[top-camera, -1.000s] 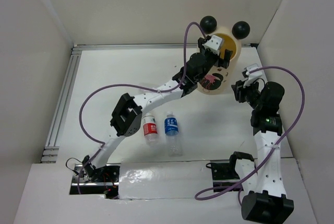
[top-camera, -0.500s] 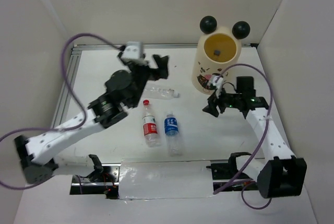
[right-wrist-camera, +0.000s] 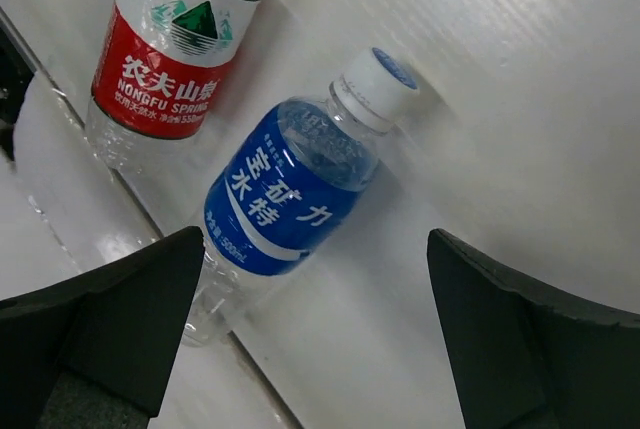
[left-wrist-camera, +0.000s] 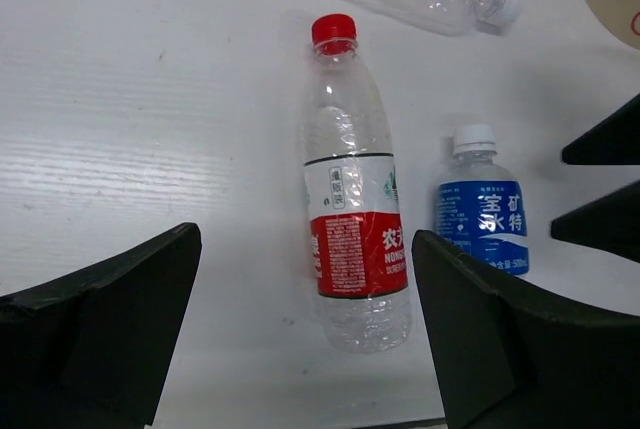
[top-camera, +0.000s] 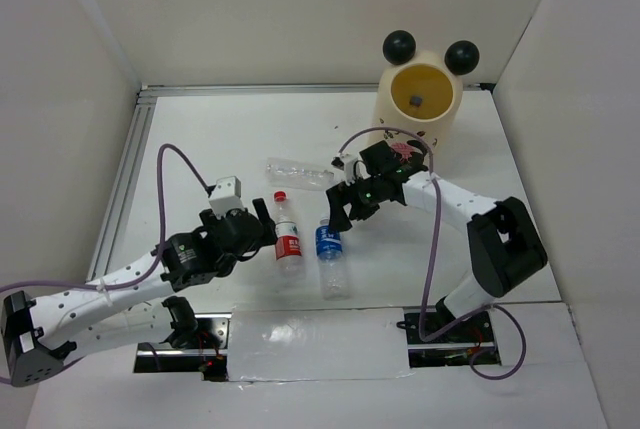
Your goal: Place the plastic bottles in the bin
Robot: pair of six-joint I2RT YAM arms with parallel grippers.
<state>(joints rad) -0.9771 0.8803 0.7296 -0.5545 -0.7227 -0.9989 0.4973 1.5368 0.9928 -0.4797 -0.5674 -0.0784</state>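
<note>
Overhead and close wrist views share red-labelled bottle.

A flat matte white tabletop fills the scene, boxed in by plain white panel walls: one on the left, one at the far side, one on the right. A ribbed silver aluminium rail runs along the table's left edge, and a thinner one along the far edge. A glossy white strip lies across the near edge. The light is even and soft.
</note>
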